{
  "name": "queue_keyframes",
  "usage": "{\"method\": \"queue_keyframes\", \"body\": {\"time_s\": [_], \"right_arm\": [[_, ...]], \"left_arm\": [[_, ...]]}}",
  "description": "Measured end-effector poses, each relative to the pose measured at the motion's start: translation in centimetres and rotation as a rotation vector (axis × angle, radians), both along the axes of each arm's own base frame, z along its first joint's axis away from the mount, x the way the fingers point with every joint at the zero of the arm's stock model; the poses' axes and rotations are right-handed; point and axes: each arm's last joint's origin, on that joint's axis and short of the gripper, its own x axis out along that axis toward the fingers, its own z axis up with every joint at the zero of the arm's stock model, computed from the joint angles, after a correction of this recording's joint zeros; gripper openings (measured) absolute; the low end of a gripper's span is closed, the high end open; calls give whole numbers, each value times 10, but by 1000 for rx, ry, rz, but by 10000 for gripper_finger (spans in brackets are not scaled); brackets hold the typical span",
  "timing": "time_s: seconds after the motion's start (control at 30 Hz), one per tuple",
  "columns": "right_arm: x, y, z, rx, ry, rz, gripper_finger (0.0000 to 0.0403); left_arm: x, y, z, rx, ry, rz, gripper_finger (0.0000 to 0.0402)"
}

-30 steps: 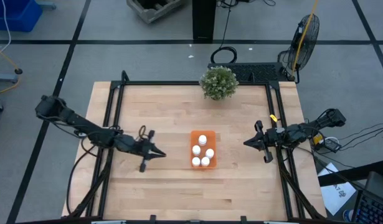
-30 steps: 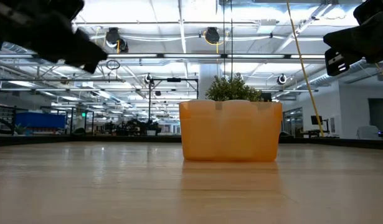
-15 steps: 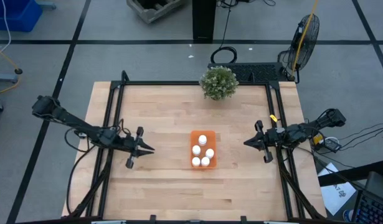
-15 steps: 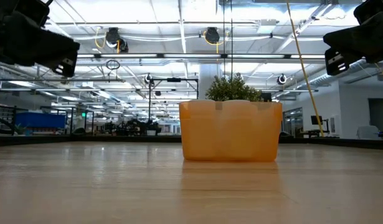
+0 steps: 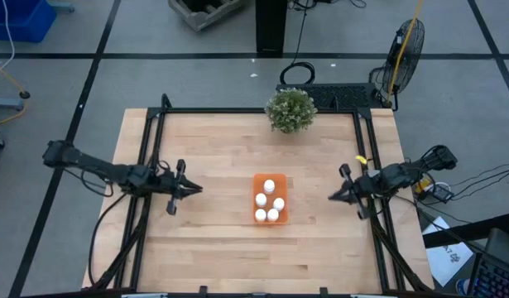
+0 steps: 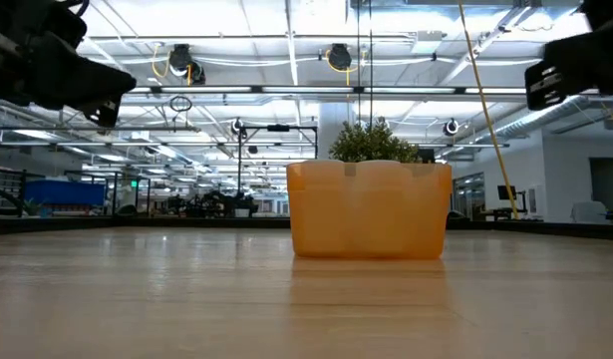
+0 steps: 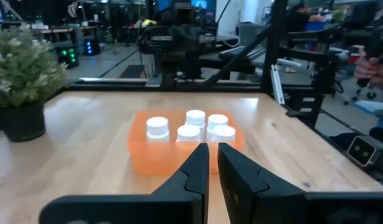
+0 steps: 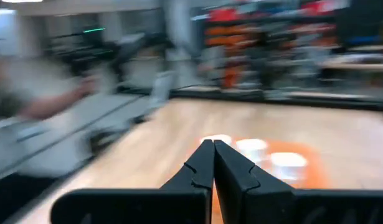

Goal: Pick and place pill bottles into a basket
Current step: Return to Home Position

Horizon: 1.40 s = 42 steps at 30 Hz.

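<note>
Fingers of the dark left gripper (image 5: 192,189), nearly touching, hover at 9 o'clock of the shallow orange rectangular basket (image 5: 257,189) holding 5 white capped pill bottles (image 5: 269,186); the right gripper (image 5: 333,196), pinched together, hangs at 3 o'clock.

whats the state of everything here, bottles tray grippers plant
pill bottles, all five upright inside the tray
orange tray, flat on the table, holding the bottles
left gripper, shut, empty, raised left of the tray
right gripper, shut, empty, raised right of the tray
potted plant, upright at the table's far edge
</note>
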Motion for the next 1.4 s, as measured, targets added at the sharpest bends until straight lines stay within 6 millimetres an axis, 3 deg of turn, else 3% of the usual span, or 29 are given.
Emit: {"method": "queue_keyframes", "body": {"time_s": [0.13, 0.53, 1.1, 1.4], "right_arm": [[-2, 5, 2, 21, -4, 183, 0], [-2, 2, 4, -53, -38, 86, 0], [1, 3, -9, -80, -15, 89, 0], [1, 3, -1, -53, -86, 79, 0]], "left_arm": [[-6, 5, 1, -2, -10, 22, 37], [-21, 9, 0, 20, -16, -13, 37], [-21, 9, 4, 10, -49, -15, 37], [-21, 9, 4, 12, -50, -15, 37]]}}
